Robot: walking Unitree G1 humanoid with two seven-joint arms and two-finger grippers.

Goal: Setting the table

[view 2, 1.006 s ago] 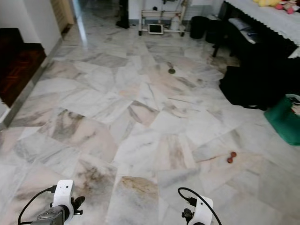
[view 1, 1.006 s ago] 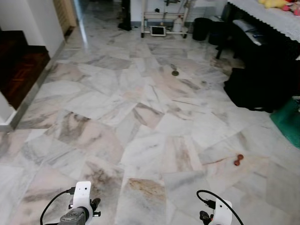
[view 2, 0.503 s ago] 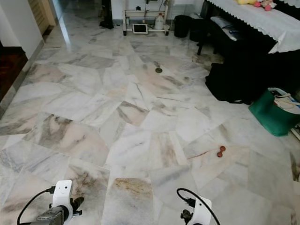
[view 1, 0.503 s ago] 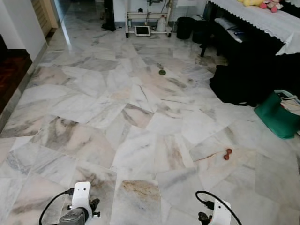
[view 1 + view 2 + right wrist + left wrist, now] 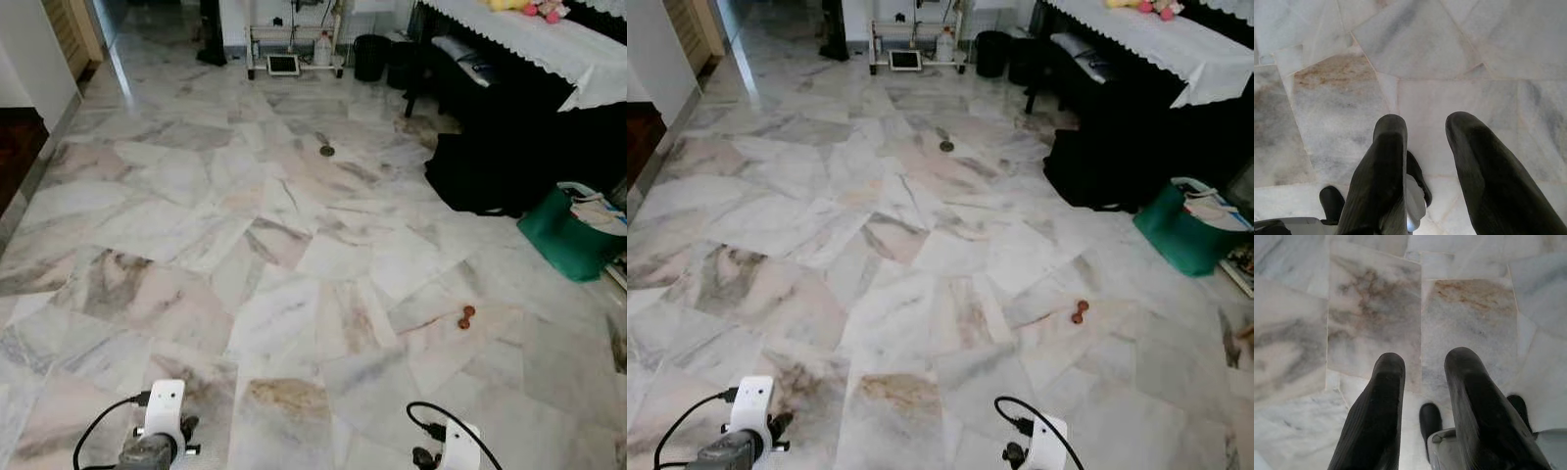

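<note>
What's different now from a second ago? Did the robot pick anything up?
Only the camera moved: the robot has turned to its right, so the green bag and the white-clothed table have come further into view. Nothing was picked up. The left gripper and right gripper stay low, open and empty, and the small red thing still lies on the floor.

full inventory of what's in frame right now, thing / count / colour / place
marble floor: 1, white-grey with pink veins, underfoot throughout
small dumbbell-shaped object: 1, reddish brown, on floor ahead right
floor drain: 1, dark round, mid floor further ahead
green bag: 1, green, floor at right
black bag: 1, black, beside dark furniture at right
white lace cloth: 1, white, over the furniture top right
bin: 2, black, far end
white rack: 1, far end
left gripper: 1, black fingers, apart, idle above floor
right gripper: 1, black fingers, apart, idle above floor
</note>
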